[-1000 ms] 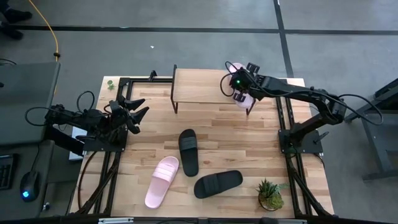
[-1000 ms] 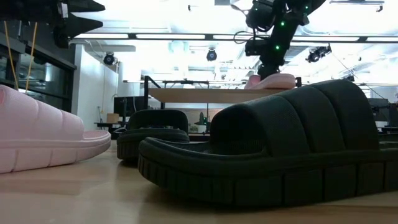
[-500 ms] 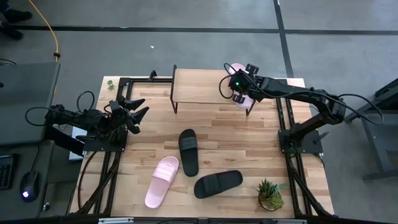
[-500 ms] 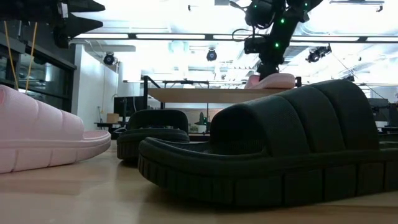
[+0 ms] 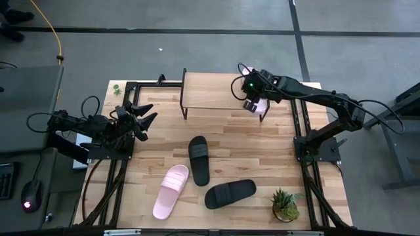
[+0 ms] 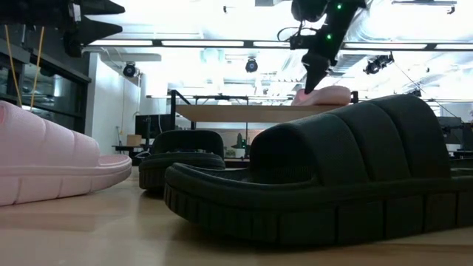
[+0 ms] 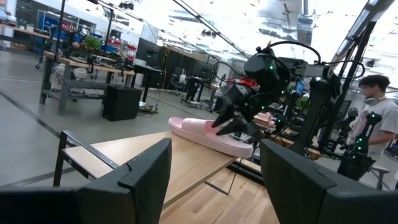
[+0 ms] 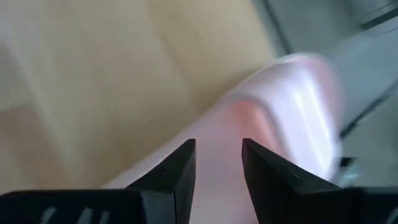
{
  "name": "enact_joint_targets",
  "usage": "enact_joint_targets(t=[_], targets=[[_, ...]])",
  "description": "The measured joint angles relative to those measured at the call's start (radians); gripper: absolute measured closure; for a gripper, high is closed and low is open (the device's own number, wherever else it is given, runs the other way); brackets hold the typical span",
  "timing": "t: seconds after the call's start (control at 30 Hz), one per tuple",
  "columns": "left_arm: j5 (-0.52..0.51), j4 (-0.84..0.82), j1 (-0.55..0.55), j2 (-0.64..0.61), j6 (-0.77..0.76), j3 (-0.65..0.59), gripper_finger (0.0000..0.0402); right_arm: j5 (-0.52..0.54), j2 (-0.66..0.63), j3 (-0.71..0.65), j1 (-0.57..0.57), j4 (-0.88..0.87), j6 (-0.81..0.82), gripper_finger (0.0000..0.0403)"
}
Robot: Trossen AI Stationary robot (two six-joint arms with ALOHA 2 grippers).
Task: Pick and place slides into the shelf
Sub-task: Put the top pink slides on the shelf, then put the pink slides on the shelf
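One pink slide (image 5: 261, 103) newly released

R gripper off the pink slide, lifted.
Right gripper (image 5: 251, 99) has risen and shifted slightly toward shelf (image 5: 210, 92) centre vs 1 s ago; its fingers (image 8: 180, 171) are now apart above the pink slide (image 6: 323, 95), which lies on the shelf's right end.

Overhead view evenly lit, shadows soft and short on the light wooden tabletop (image 5: 262, 141). Table-level view strongly backlit by ceiling strip lights; the ribbed black foam slide (image 6: 318, 177) reads near-silhouette and soft-focused. Right wrist view heavily blurred; the glossy light pink slide (image 8: 273, 99) shows glare.
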Motion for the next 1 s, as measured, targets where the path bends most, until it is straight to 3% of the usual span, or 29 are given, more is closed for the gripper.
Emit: enact_joint_targets(t=[0.23, 0.67, 0.83, 1.0], targets=[[0.046, -0.002, 0.000, 0.000, 0.000, 0.000, 0.0176, -0.195, 0.000, 0.000, 0.015, -0.024, 0.064, 0.0283], [0.117, -0.010, 0.000, 0.000, 0.003, 0.000, 0.0176, -0.221, 0.000, 0.000, 0.202, 0.007, 0.178, 0.0283], [0.204, -0.049, 0.000, 0.000, -0.005, 0.000, 0.0176, -0.220, 0.000, 0.000, 0.292, 0.063, 0.202, 0.0283], [0.333, -0.260, 0.000, 0.003, -0.067, 0.073, 0.0176, -0.220, 0.000, 0.000, 0.382, 0.138, 0.203, 0.0283]])
